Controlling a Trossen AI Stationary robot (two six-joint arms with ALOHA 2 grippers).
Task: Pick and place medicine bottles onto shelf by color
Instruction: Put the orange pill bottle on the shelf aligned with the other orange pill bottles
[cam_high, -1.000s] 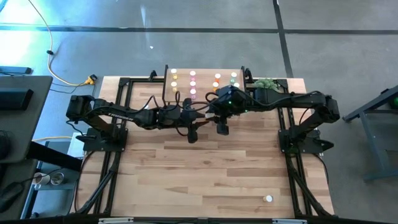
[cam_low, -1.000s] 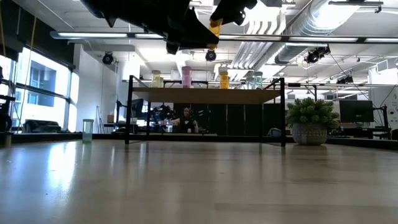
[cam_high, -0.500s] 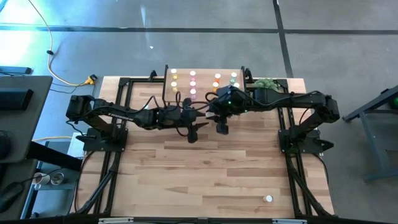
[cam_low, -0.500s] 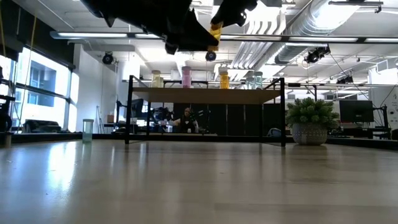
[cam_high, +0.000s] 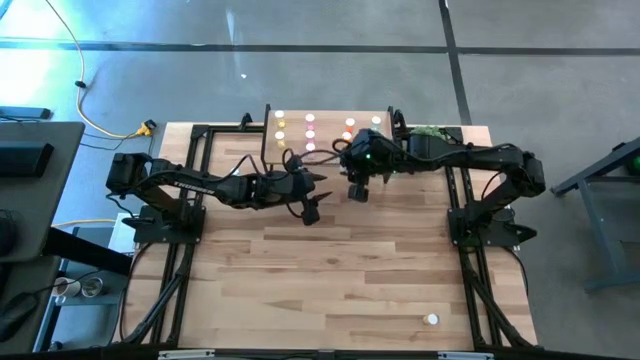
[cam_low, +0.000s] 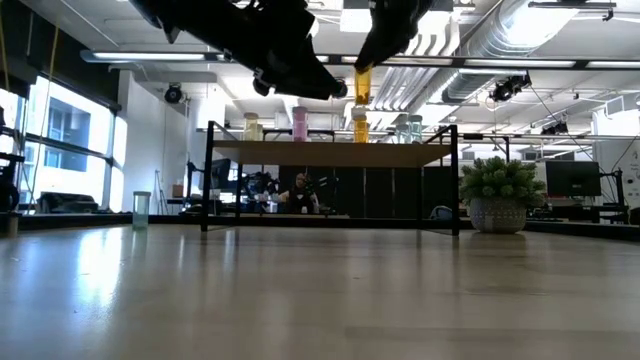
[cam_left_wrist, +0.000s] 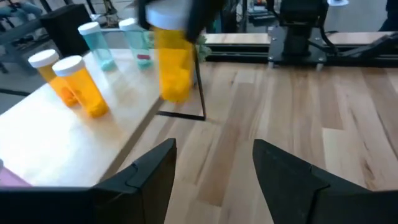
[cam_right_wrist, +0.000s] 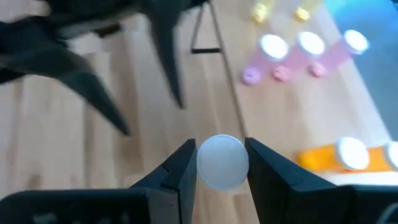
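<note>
Right gripper (cam_right_wrist: 219, 163) fingers clamped on orange bottle's (cam_low: 361, 84) white cap, bottle hanging upright above shelf (cam_low: 330, 153) front edge, near orange pair (cam_left_wrist: 71, 84) — likely colour match. Left gripper (cam_left_wrist: 212, 165) beside, fingers wide, empty.

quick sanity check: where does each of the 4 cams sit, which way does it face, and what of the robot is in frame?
High: above the table, looking straight down; both arms, shelf.
Low: table-top height, looking level at the shelf and plant; arms enter from above.
Left wrist: on the left arm, past the open left claw toward the shelf.
Right wrist: on the right arm, looking down past the right claw, shut on a white cap.
Shared: low and left wrist views both show the held orange bottle.
</note>
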